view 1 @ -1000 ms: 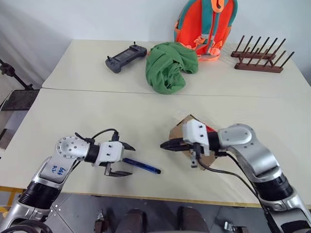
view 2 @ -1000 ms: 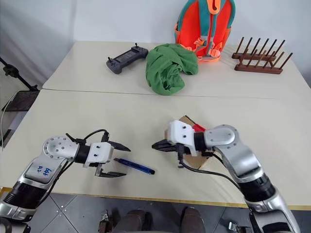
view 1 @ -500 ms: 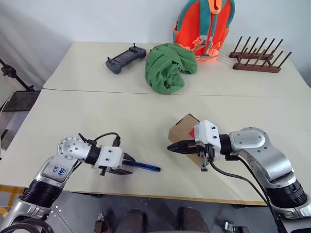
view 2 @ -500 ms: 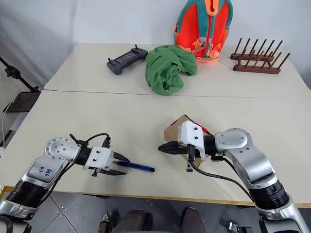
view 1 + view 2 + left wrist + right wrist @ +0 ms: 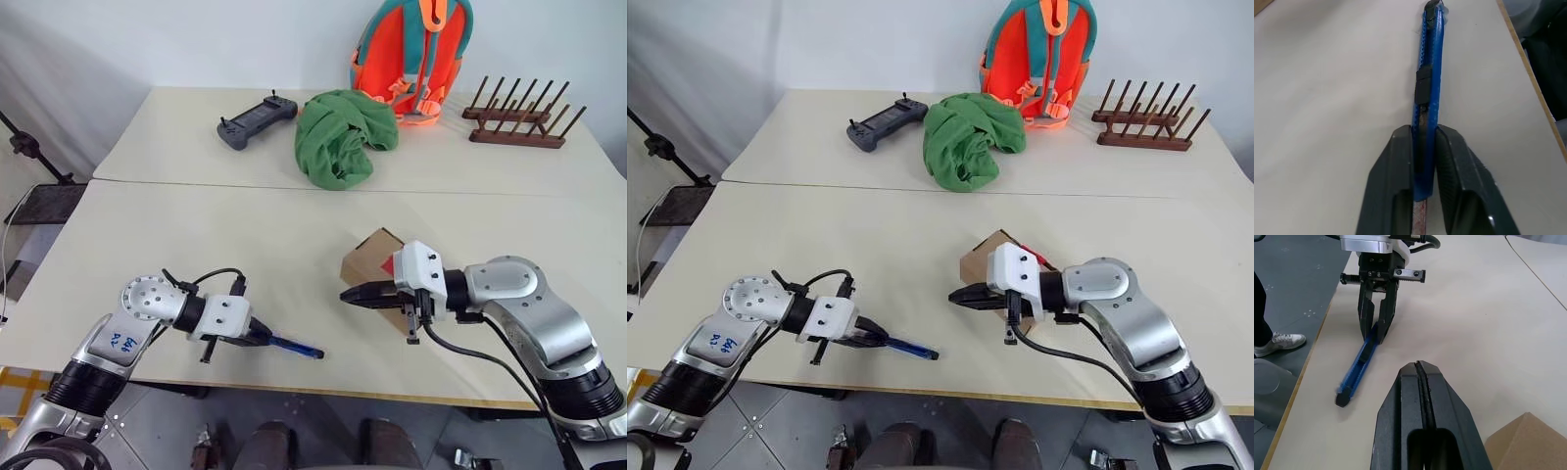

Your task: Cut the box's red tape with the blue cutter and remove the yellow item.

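left gripper (image 5: 1423, 147): fingers clamped on the blue cutter (image 5: 1428, 83), which lies on the tabletop (image 5: 245, 245) near its front edge | right gripper (image 5: 345, 294): fingers closed, empty, beside the box (image 5: 372, 259)

Both eye views look forward and down from the head over the table (image 5: 294, 225), taking in the near edge and the far wall; the right eye sits slightly to one side, so the same scene shifts a little. The left wrist view looks close along the left hand (image 5: 1423, 142), down the blue cutter (image 5: 1427, 73) toward the table edge. The right wrist view looks along the right hand (image 5: 1419, 369) across the table, sharing the cutter and left hand with the eye views.
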Motion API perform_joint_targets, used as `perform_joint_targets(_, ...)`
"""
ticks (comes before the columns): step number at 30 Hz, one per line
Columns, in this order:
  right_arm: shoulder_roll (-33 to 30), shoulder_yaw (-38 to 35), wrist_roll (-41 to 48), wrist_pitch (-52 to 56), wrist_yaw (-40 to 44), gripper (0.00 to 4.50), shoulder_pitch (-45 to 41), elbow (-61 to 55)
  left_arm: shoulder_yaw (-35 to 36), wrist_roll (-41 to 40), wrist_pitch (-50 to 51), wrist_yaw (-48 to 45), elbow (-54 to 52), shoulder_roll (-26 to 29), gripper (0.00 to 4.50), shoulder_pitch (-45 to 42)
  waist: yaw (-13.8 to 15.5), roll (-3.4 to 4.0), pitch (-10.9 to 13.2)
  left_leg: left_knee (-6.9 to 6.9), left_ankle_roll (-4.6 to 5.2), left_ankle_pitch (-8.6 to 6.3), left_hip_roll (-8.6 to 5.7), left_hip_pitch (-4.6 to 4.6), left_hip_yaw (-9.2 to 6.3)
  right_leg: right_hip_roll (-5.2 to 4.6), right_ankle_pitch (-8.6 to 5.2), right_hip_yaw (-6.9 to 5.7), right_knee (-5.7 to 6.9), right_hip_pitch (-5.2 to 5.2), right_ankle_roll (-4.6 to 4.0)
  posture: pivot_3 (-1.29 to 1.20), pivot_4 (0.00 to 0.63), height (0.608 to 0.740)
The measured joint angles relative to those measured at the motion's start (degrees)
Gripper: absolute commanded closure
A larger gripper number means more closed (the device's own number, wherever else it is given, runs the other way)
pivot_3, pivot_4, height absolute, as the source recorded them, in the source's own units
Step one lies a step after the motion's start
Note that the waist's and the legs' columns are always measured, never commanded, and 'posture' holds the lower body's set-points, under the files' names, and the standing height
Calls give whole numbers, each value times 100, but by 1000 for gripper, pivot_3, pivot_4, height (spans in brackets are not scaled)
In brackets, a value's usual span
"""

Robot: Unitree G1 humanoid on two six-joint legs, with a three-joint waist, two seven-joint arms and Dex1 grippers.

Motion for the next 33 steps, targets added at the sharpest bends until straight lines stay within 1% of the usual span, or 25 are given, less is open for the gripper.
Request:
perform_joint_targets(6, -22, -27, 46, 150, -83, 4500, -74, -5, -3, 0, 5, 122, -24, -8, 4086, 16, 6, 1, 0, 2, 2, 6, -4, 0, 0, -7, 1, 0, -1, 1, -1, 0, 150, 740)
perform_joint_targets(9, -123, -134, 107, 536, -272, 3917, -129, -62, 24, 0, 5, 238, -50, -31, 4094, 61, 17, 2, 1, 2, 1, 10, -5, -1, -2, -9, 4, 1, -4, 2, -6, 0, 150, 740)
perform_joint_targets(11, -169, -153, 125, 680, -335, 3277, -153, -90, 35, 0, 8, 302, -67, -32, 4094, 88, 17, 2, 1, 1, 0, 12, -4, -1, -2, -9, 6, 1, -8, 2, -10, 0, 150, 740)
perform_joint_targets(13, -180, -152, 152, 760, -367, 2541, -155, -137, 41, 0, 14, 380, -94, -34, 4094, 117, 16, 4, 3, 1, 0, 13, -4, -1, -2, -9, 8, 1, -8, 2, -12, 0, 150, 740)
perform_joint_targets(14, -183, -152, 154, 763, -379, 2291, -155, -143, 41, 1, 16, 426, -110, -37, 4094, 131, 17, 4, 3, 1, 0, 13, -4, -1, -2, -10, 8, 1, -9, 2, -12, 0, 150, 740)
perform_joint_targets(18, -208, -152, 135, 742, -411, 805, -155, -143, 30, 48, 82, 634, -216, -42, 4094, 169, 18, 5, 3, 1, 1, 14, -5, -4, -2, -10, 11, 1, -15, 1, -12, 0, 150, 740)
perform_joint_targets(19, -208, -152, 121, 739, -419, 515, -155, -143, 29, 51, 102, 665, -228, -45, 4094, 173, 17, 5, 3, 1, 1, 14, -4, -4, -2, -10, 11, 0, -15, 1, -13, 0, 150, 740)
perform_joint_targets(20, -208, -152, 108, 735, -426, 131, -155, -142, 30, 50, 186, 687, -258, -54, 4094, 178, 17, 5, 3, 1, 1, 14, -4, -4, -2, -10, 12, 0, -15, 1, -13, 0, 150, 740)
perform_joint_targets(21, -208, -152, 99, 727, -429, 25, -155, -142, 30, 50, 342, 707, -314, -66, 4094, 180, 18, 5, 3, 1, 2, 14, -4, -4, -2, -10, 12, 0, -15, 2, -13, 0, 150, 740)
perform_joint_targets(22, -208, -151, 93, 715, -428, 25, -156, -142, 29, 50, 546, 729, -403, -70, 4094, 181, 19, 5, 3, 1, 2, 15, -5, -4, -2, -10, 12, 0, -15, 2, -12, 0, 150, 740)
perform_joint_targets(25, -208, -150, 72, 637, -409, 0, -163, -135, -8, 52, 1493, 805, -734, -79, 3529, 137, 22, 5, 3, 1, 5, 16, -6, -3, -2, -10, 13, 0, -18, 8, -12, 0, 150, 740)
perform_joint_targets(27, -208, -145, 67, 625, -396, 0, -211, -127, -31, 78, 2083, 868, -906, -77, 2915, 43, 14, 6, 3, 0, 6, 17, -6, 0, -1, -9, 15, 1, -19, 10, -12, 0, 150, 740)
perform_joint_targets(33, -208, -153, 126, 624, -369, 0, -204, -126, -37, 199, 2527, 1167, -1188, -37, 1245, 3, 10, 6, 3, -11, 5, 17, -5, 0, -2, -9, 15, 0, -33, 10, -12, 0, 150, 740)
